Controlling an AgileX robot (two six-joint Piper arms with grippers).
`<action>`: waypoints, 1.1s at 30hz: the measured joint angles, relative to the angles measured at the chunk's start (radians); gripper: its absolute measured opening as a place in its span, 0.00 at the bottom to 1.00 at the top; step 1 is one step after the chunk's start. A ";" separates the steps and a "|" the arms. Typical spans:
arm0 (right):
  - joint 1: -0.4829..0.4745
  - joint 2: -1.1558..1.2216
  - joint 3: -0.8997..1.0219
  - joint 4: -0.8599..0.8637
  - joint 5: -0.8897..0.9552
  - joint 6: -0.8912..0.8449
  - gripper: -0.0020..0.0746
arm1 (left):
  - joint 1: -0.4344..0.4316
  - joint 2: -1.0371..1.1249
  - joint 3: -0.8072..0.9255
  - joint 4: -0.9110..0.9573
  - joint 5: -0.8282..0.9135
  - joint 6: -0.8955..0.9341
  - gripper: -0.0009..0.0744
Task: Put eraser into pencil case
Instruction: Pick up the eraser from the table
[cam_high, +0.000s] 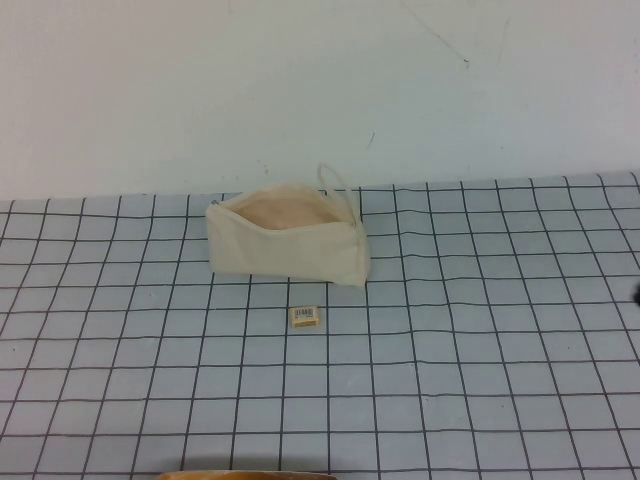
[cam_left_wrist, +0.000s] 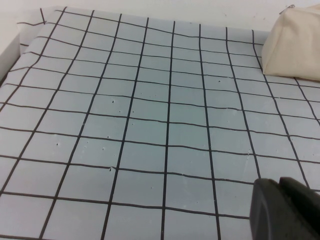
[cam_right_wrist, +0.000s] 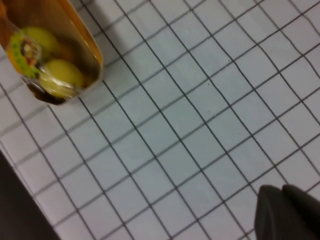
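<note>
The cream-white pencil case (cam_high: 285, 245) lies at the middle back of the grid mat, its mouth open upward showing peach lining, cord loop at its right end. The tiny tan-yellow eraser (cam_high: 305, 317) with a barcode label lies on the mat just in front of it, apart from it. Neither gripper shows in the high view. In the left wrist view my left gripper (cam_left_wrist: 279, 181) is shut and empty over bare mat, with a corner of the pencil case (cam_left_wrist: 295, 45) far off. In the right wrist view my right gripper (cam_right_wrist: 281, 188) is shut and empty over bare mat.
An orange tray (cam_right_wrist: 92, 47) holding yellow-green packaged items sits near the mat's edge in the right wrist view; its rim (cam_high: 245, 474) peeks in at the front edge of the high view. A white wall stands behind the mat.
</note>
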 joint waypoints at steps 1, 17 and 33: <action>0.051 0.041 -0.035 -0.051 0.000 0.037 0.02 | 0.000 0.000 0.000 0.000 0.000 0.000 0.01; 0.466 0.761 -0.610 -0.372 0.000 0.323 0.03 | 0.000 0.000 0.000 0.000 0.000 0.000 0.01; 0.470 1.166 -1.037 -0.335 0.000 0.522 0.60 | 0.000 0.000 0.000 0.000 0.000 0.000 0.01</action>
